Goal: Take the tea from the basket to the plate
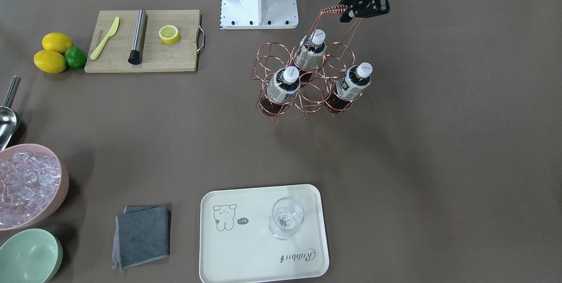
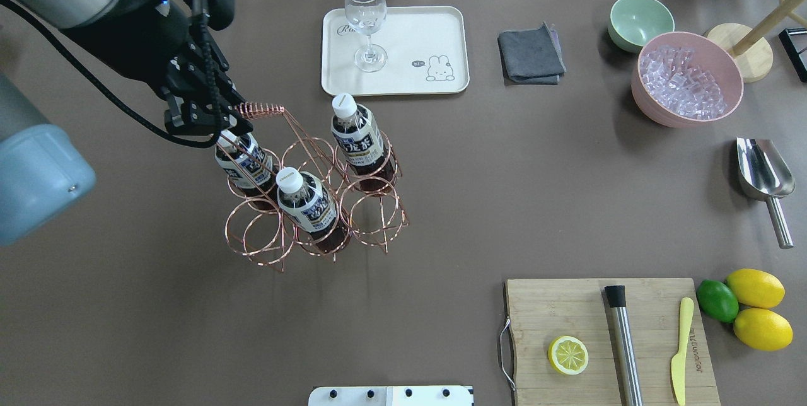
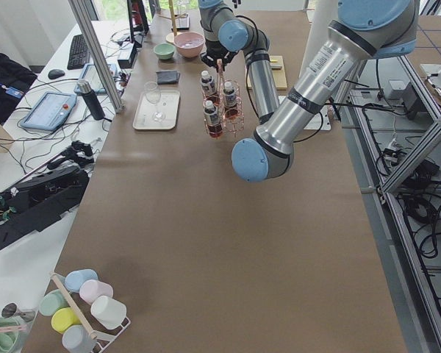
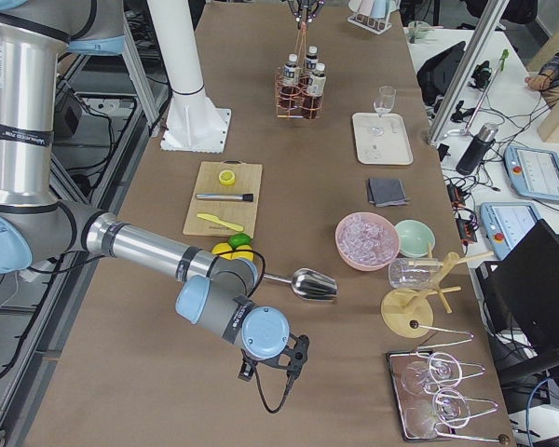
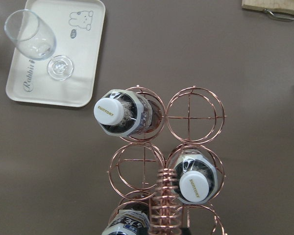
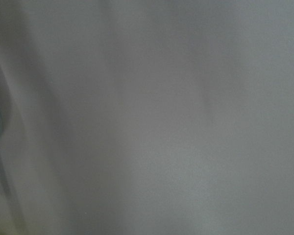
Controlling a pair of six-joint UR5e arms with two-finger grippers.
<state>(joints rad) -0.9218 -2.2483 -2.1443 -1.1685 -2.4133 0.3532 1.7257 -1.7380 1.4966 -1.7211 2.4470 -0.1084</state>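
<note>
Carrying seems in hand: the left gripper (image 2: 200, 117), closed on the handle, hangs at the basket's (image 2: 261, 108) ten o'clock over upright tea (image 2: 243, 163), and next must set the basket down, with the plate (image 2: 416, 28) at its one o'clock.

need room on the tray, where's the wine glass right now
In the overhead view the wine glass stands upright on the cream tray, at its left end, across from the rabbit drawing and beyond the basket.

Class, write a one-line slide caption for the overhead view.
Left gripper grips the basket handle; three teas sit inside, a glass stands on the plate.
</note>
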